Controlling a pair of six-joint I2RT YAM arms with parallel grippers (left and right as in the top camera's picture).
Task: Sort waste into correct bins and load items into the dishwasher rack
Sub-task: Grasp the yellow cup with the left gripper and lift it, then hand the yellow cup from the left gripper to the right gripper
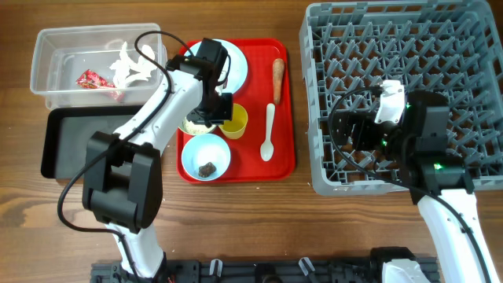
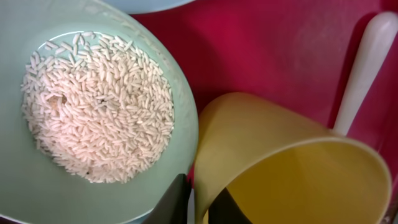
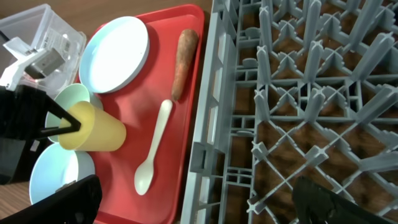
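Here, the left claw (image 2: 199,200) is closed on the rim of the tilted yellow cup (image 2: 298,180).

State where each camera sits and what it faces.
Overhead: above the table, looking down on red tray and grey rack; both arms show.
Left wrist: close above green bowl of rice and yellow cup; left tool clamps the cup's rim.
Right wrist: above the rack's edge, facing the tray; right tool shows open.
All three share the yellow cup.

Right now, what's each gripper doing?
Left gripper: shut on the rim of the yellow cup.
Right gripper: open, holding nothing, above the dishwasher rack.
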